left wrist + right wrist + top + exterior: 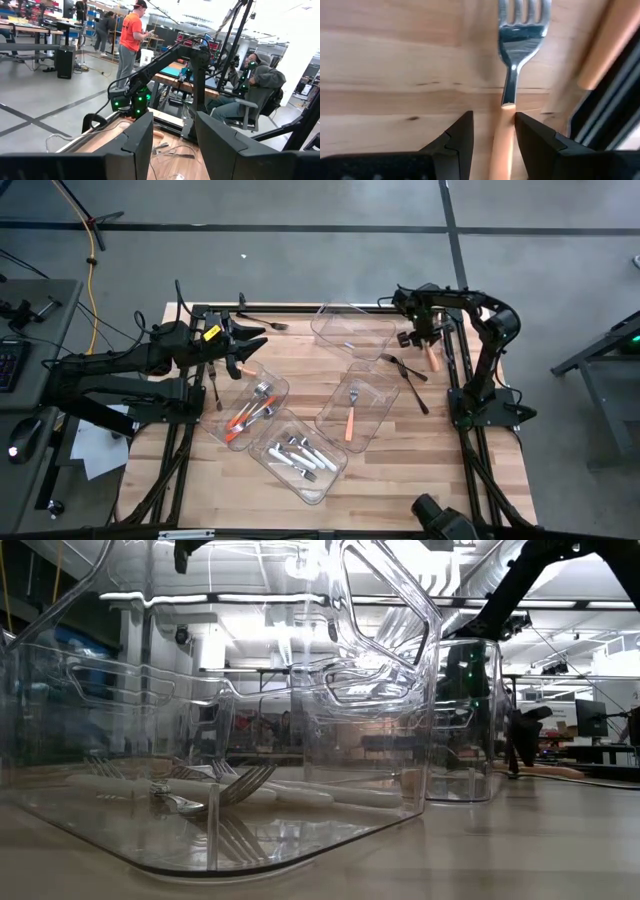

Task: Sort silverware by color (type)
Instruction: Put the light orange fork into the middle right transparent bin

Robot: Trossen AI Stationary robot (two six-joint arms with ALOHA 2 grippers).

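My right gripper (416, 337) is low over the table's far right part, open. In the right wrist view its fingers (493, 117) stand on either side of the orange handle (502, 135) of a fork (520, 30) that lies flat on the wood. A second orange handle (609, 47) lies close beside it. My left gripper (250, 345) (173, 120) is open and raised over the table's left part, holding nothing. One bin (250, 412) has orange-handled pieces, another (300, 455) white-handled pieces, and a third (356, 408) a single orange-handled piece.
An empty clear bin (352, 330) stands at the far middle. All-black pieces lie loose on the wood: two on the right, one (213, 385) at the left edge, one (262, 323) at the far edge. People are in the room beyond.
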